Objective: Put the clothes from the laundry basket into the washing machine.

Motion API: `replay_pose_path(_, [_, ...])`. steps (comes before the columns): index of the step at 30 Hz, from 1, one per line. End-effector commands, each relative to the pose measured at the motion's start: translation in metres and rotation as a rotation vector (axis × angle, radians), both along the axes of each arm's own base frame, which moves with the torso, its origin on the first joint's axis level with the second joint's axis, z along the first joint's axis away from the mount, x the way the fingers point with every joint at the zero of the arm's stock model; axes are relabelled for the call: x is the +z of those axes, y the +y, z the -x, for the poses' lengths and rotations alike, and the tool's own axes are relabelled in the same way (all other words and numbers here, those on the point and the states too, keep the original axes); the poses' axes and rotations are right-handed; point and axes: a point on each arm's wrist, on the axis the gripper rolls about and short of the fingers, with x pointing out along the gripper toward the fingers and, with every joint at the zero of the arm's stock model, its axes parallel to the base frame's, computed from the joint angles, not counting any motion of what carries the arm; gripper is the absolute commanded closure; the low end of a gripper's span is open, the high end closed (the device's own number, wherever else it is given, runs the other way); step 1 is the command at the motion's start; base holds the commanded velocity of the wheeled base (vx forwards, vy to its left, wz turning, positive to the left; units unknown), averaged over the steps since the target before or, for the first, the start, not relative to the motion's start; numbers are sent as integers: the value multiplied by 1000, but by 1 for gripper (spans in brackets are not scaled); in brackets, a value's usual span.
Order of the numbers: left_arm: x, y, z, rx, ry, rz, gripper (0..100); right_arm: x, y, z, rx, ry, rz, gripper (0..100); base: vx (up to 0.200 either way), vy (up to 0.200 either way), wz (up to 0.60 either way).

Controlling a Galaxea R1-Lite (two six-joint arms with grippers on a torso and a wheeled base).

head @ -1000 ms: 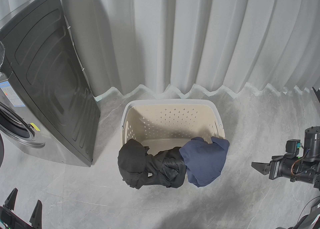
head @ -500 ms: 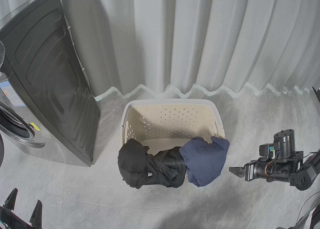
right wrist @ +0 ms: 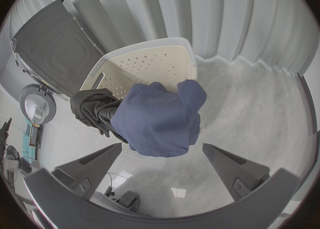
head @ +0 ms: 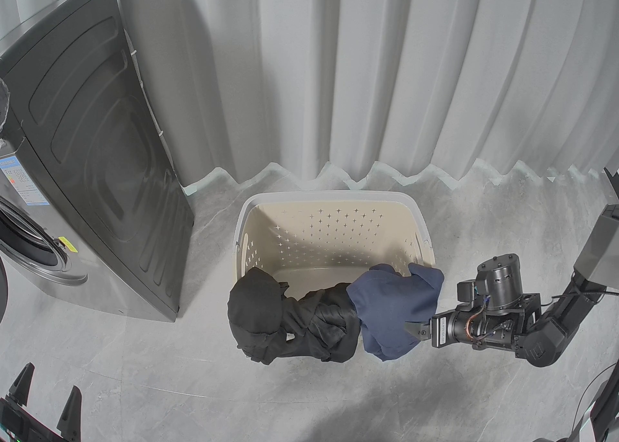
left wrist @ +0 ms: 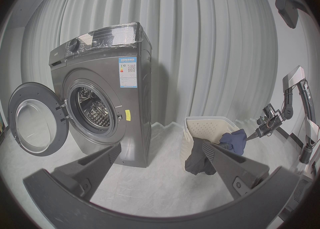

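Grey floor [head: 193, 385] is bearing your laundry basket [head: 329, 195], black garment [head: 284, 321] and navy garment [head: 393, 311] draping its near rim, washing machine [left wrist: 110, 106] sitting empty, right gripper [head: 416, 330] gaping wide beside the navy.

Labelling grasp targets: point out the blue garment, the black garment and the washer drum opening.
blue garment [head: 389, 309], head view, middle of the draped cloth.
black garment [head: 290, 326], head view, middle of the bunched folds.
washer drum opening [left wrist: 93, 110], left wrist view, centre of the open drum.
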Motion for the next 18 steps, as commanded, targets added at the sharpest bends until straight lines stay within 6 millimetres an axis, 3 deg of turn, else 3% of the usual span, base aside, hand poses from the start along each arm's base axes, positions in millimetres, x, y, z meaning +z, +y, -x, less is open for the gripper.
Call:
replay_pose_path(1, [-5,0,0,0,2,0,0,-11,8,-10,5,15,6,0,0,0,0])
replay_pose_path(7, [-5,0,0,0,3,0,0,-17,12,-25,-47,-17,30,0,0,0,0])
replay_pose_path(18, [-5,0,0,2,3,0,0,-21,15,-33,-56,-21,26,0,0,0,0])
